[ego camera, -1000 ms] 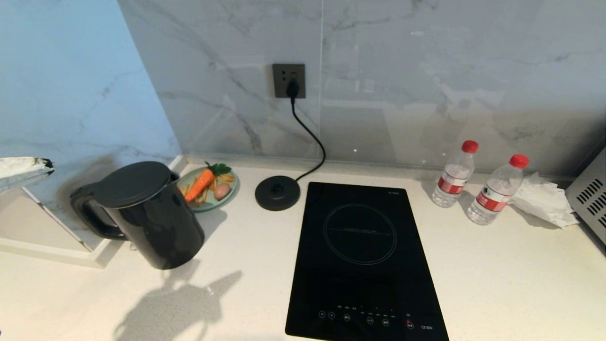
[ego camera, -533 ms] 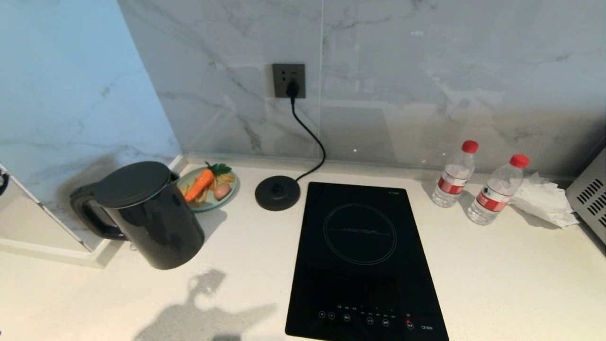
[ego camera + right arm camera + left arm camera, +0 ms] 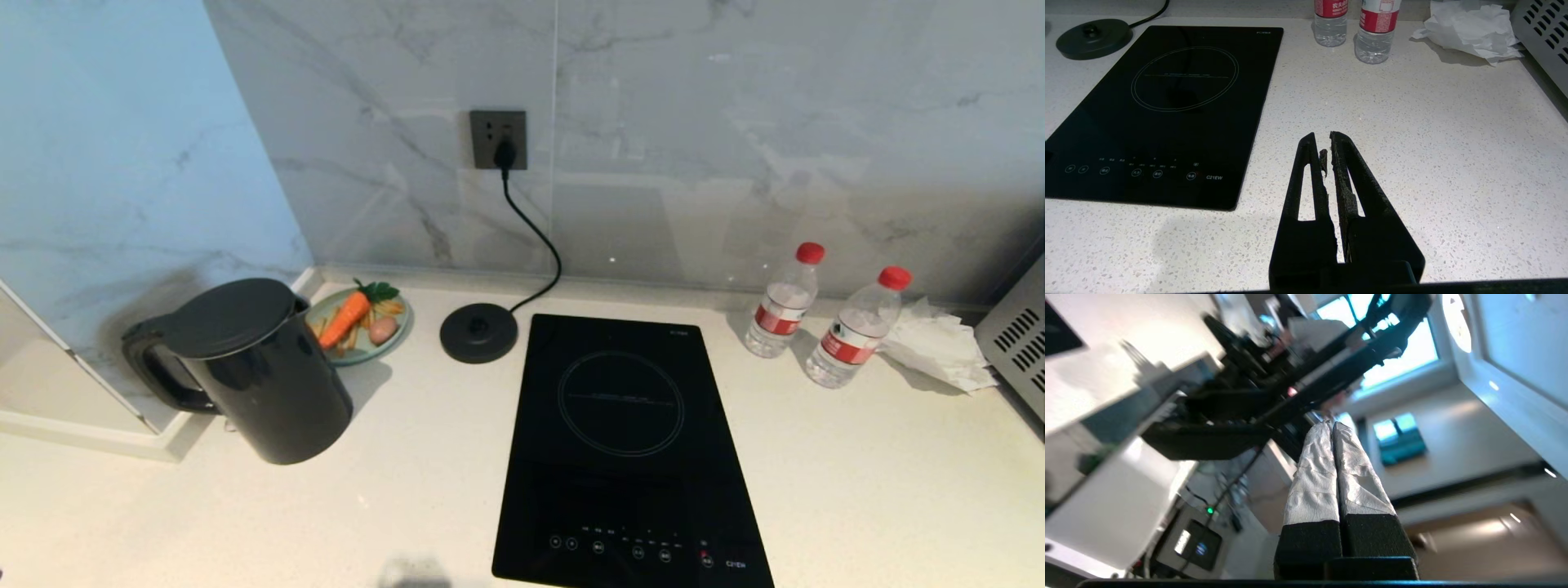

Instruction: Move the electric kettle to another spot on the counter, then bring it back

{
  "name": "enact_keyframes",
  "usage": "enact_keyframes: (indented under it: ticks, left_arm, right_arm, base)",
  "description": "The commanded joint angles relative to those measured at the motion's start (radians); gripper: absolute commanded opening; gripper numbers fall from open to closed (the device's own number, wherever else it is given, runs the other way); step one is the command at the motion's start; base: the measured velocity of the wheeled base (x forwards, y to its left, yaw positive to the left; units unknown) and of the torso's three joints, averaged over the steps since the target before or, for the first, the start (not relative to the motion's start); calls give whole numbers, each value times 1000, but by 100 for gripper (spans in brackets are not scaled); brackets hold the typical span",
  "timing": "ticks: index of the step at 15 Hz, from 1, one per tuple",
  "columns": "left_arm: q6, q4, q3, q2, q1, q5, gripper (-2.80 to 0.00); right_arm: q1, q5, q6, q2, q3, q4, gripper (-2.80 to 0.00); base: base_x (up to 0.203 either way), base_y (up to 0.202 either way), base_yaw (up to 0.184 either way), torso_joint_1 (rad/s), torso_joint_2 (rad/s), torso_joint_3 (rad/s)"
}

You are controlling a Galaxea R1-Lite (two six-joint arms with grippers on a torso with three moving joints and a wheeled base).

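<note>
Electric kettle (image 3: 253, 371) sits on the counter (image 3: 857, 457), off its base disc (image 3: 478, 332). Left gripper (image 3: 1333, 426) pinched shut, empty; right gripper (image 3: 1327, 141) nearly closed, empty. Return trip looks undone.

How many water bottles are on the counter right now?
2. Both stand at the back right of the counter near the wall: one bottle right of the hob, the other beside it, next to the crumpled tissue. None seems hidden.

My glossy black electric kettle (image 3: 257, 371) sits on the off-white speckled counter (image 3: 857, 474), with a black hob panel (image 3: 629, 457), grey-veined marble wall (image 3: 735, 122), red-capped bottles (image 3: 784, 302) and an orange carrot (image 3: 344, 317) on a pale green plate (image 3: 384, 343).
</note>
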Motion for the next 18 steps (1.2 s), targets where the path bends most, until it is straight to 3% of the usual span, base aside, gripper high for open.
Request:
enact_keyframes:
  ticks: [1,3,6,11,14,15,18]
  left_arm:
    - [-9,1,33,-160,127,-9,-280]
    - [-16,2,51,-243,145,-9,-280]
    - [-33,3,111,-348,-4,-9,-280]
    - [-42,-22,298,-603,8,-9,-280]
    - [-54,-196,459,-730,9,-9,-280]
    - [-54,-207,475,-729,9,4,-280]
    - [0,-223,569,-729,9,297,-280]
  right_arm:
    - [0,0,-1,0,0,0,-280]
    - [0,0,0,0,1,0,-280]
    - [0,0,0,0,1,-1,-280]
    - [0,0,-1,0,0,0,-280]
    - [0,0,0,0,0,0,-280]
    - [0,0,0,0,0,0,-280]
    - [0,0,-1,0,0,0,-280]
  base:
    - [0,0,0,0,0,0]
    - [0,0,0,0,0,0]
    - [0,0,0,0,0,0]
    - [0,0,0,0,0,0]
    - [0,0,0,0,0,0]
    - [0,0,0,0,0,0]
    - [0,0,0,0,0,0]
